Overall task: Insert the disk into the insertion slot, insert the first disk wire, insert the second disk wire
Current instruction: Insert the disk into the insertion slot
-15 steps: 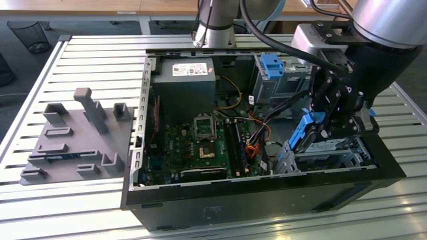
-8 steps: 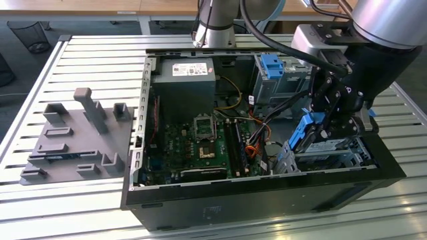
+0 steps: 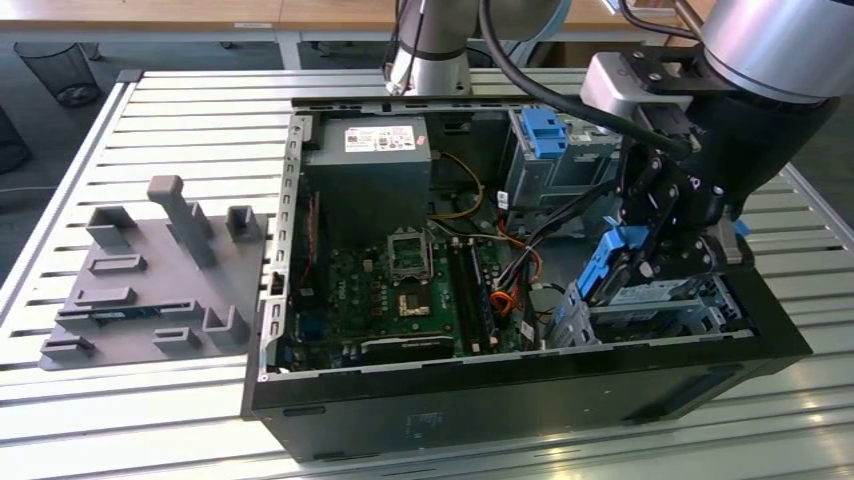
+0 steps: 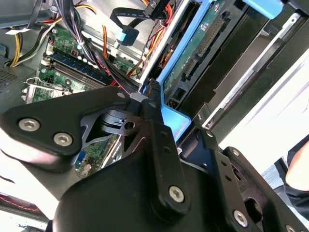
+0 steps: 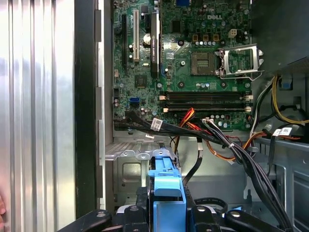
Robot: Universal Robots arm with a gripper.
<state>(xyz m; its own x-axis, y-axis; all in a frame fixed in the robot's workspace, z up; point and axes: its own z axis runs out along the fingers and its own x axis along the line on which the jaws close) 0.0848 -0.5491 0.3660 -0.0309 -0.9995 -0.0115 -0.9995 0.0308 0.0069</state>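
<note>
1. We see the claw (image 3: 645,262) at the exterior view's right, hanging over the open case (image 3: 334,400).
2. The claw is clamped on the disk (image 3: 611,262). In the first wrist view, the blue frame of the disk (image 5: 166,188) sits tight between two black fingers (image 5: 144,208).
3. The disk does not lie flat. It stands on end and leans, and the claw grips its upper part.
4. In the second wrist view, the green underside of the disk (image 4: 200,46) runs away from the claw. One finger (image 4: 157,125) presses on the blue frame.
5. The slot (image 3: 661,312) is the silver cage with holes, in the corner of the case at the exterior view's lower right. It sits right under the claw.
6. The low end of the disk is at the top edge of the slot, on the side toward the board (image 3: 400,290). We cannot tell if it has gone in.
7. Red, orange and black wires (image 3: 514,285) lie between the board and the disk, near the disk.
8. A taller bay (image 3: 541,150) with a blue tab stands farther back, apart from the claw.
9. A grey tray (image 3: 147,290) rests on the table (image 3: 174,100) at the exterior view's left, right beside the case.
</note>
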